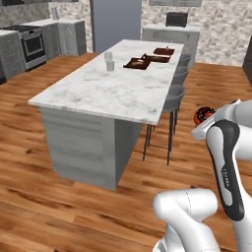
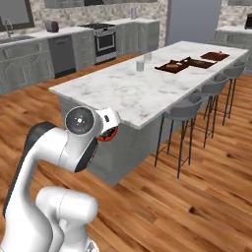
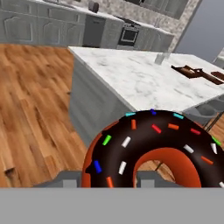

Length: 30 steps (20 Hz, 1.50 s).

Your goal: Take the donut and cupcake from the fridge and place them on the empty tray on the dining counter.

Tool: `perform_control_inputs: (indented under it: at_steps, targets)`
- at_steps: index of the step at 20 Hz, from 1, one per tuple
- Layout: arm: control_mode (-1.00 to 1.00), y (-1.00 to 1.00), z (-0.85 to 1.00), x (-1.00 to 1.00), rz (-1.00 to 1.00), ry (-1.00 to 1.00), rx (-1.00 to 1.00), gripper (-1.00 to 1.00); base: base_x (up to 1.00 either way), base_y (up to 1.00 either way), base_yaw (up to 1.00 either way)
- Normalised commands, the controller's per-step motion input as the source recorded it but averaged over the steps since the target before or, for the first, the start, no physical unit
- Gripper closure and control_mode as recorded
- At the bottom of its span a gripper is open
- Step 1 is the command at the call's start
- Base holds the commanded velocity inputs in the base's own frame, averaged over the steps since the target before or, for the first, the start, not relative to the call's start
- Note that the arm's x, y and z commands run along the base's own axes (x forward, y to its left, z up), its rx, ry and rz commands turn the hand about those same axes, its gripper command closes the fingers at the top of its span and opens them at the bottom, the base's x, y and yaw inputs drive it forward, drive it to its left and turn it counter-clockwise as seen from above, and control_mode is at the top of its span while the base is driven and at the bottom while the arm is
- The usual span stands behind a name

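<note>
My gripper (image 3: 109,179) is shut on the donut (image 3: 153,148), a ring with dark icing and coloured sprinkles that looms close in the hand view. The donut (image 1: 202,115) sits at the arm's tip right of the dining counter's near end and shows as an orange-brown edge (image 2: 109,133) behind the wrist. The white marble dining counter (image 1: 108,91) (image 2: 142,93) (image 3: 144,83) stretches away ahead. At its far end lies the flat reddish-brown tray (image 1: 164,50) (image 2: 215,55). The fridge (image 1: 115,22) (image 2: 192,19) is a tall grey face at the back. The cupcake is out of view.
Two other brown boards (image 1: 137,63) (image 1: 157,58) lie beside the tray. A small glass (image 1: 109,61) (image 2: 140,65) stands mid-counter. Grey stools (image 1: 174,96) (image 2: 184,110) line the counter's right side. A stove (image 1: 32,44) (image 2: 106,39) and grey cabinets run along the left wall.
</note>
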Motion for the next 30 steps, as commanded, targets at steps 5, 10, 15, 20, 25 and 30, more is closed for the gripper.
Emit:
perform_control_inputs:
  at_steps: [5,10,15,20,25,30]
  targets:
    - [1.0,0.0,0.0,0.0,0.0,0.0,0.0,1.0,0.89,-1.0,0.07]
    - [1.0,0.0,0.0,0.0,0.0,0.0,0.0,1.0,0.9,-1.0,0.27]
    - [1.0,0.0,0.0,0.0,0.0,0.0,0.0,1.0,0.41,-1.0,0.28]
    - [1.0,0.0,0.0,0.0,0.0,0.0,0.0,1.0,0.19,-1.0,0.2]
    - [1.0,0.0,0.0,0.0,0.0,0.0,0.0,1.0,0.54,-1.0,0.19]
    - [1.0,0.0,0.0,0.0,0.0,0.0,0.0,1.0,0.66,-1.0,0.24]
